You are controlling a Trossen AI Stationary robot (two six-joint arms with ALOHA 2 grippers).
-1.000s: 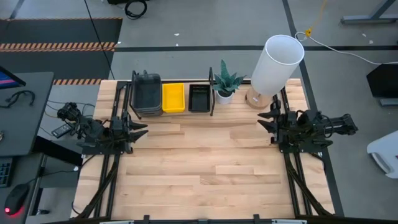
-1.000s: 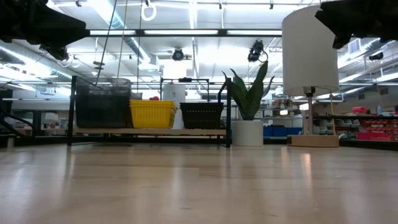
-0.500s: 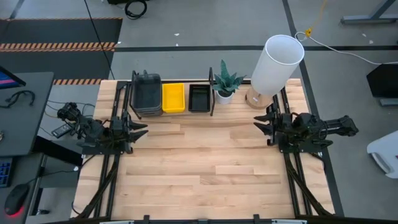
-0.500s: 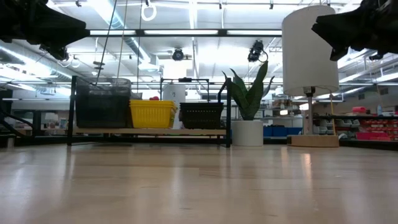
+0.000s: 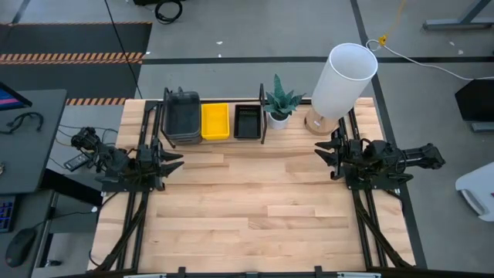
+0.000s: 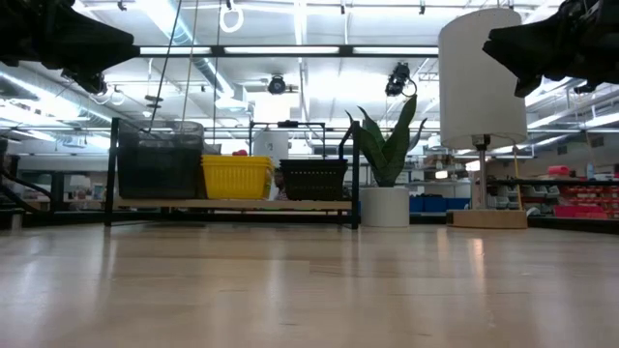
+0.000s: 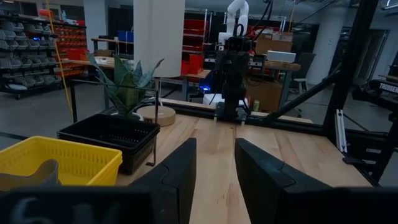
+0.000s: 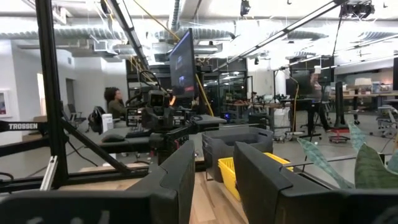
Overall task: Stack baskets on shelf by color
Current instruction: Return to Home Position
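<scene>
Beyond the left gripper (image 5: 175, 160), whose fingers stand parted on nothing, the shelf (image 6: 290, 204) carries one basket stack and two single baskets in a row: grey baskets (image 5: 182, 116) nearest it, a yellow basket (image 5: 214, 121) next, a black mesh basket (image 5: 247, 121) closest to the right gripper (image 5: 323, 157), likewise parted and empty, well apart past the plant (image 5: 279, 104). These trays look light and stiff, so I judge a pinch on a short rim wall would lift a nested stack, kept level; only the low view shows the grey stack tallest and all resting on the board, while the high and low views show both arms at the sides of the table (image 5: 255, 205).
</scene>
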